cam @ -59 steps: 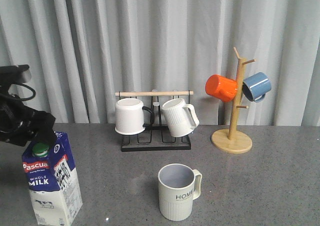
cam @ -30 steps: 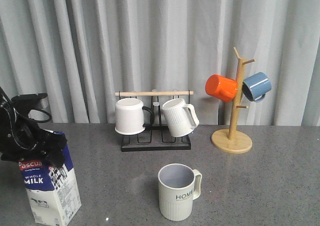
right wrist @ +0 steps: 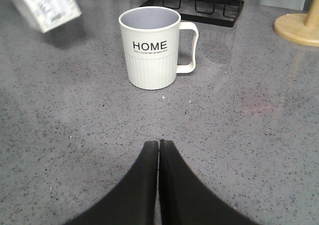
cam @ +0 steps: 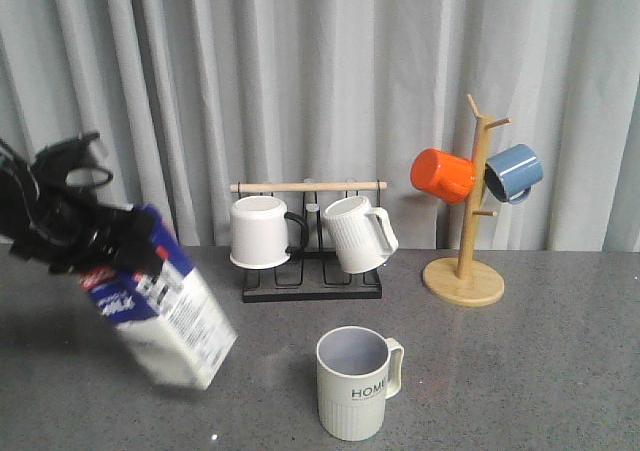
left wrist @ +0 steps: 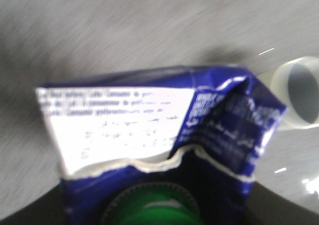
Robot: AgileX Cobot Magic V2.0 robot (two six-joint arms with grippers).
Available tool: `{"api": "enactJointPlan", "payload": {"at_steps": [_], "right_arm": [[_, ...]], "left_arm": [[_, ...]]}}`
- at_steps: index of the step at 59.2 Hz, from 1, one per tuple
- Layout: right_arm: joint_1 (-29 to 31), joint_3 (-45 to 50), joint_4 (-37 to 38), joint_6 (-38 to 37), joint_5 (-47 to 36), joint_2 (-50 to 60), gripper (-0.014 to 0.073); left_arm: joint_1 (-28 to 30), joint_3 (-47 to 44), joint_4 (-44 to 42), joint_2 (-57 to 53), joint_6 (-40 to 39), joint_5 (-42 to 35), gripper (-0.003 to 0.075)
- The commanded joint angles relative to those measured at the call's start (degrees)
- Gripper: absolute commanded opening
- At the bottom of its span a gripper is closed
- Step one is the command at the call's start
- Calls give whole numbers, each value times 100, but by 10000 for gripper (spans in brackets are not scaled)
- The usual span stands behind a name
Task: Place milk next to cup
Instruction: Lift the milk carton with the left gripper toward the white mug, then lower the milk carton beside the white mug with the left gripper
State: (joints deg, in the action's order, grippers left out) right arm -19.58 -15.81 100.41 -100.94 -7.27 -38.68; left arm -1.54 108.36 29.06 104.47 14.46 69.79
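Carrying the milk carton (cam: 165, 316) calls for righting it, since it hangs strongly tilted above the grey table (cam: 540, 371), its base swung toward the HOME cup (cam: 355, 381), then setting it down upright just beside that cup without knocking it. Left gripper (cam: 95, 246) is clamped on the carton's gable top; right gripper (right wrist: 158, 150) rests with fingers together. Carton: blue and white, green cap (left wrist: 152, 212), creased top
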Motion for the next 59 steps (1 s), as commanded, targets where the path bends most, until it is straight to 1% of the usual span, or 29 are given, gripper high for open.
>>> {"api": "enactJointPlan", "payload": {"at_steps": [1, 11, 28, 37, 49, 59], "right_arm": [[9, -145, 196, 57, 121, -23, -6], [9, -145, 196, 57, 121, -23, -6], [9, -145, 196, 57, 116, -23, -6], [9, -145, 196, 57, 110, -23, -6], [9, -145, 196, 57, 110, -23, -6], [9, -145, 196, 57, 110, -23, -6]], "left_arm": [[-182, 447, 590, -378, 223, -338, 5], [-710, 720, 270, -325, 216, -546, 0], [-1301, 791, -474, 111, -244, -411, 2], [-1452, 791, -811, 324, -444, -237, 2], [-1593, 791, -816, 631, -510, 162, 2], [-1670, 791, -820, 715, -504, 178, 6]]}}
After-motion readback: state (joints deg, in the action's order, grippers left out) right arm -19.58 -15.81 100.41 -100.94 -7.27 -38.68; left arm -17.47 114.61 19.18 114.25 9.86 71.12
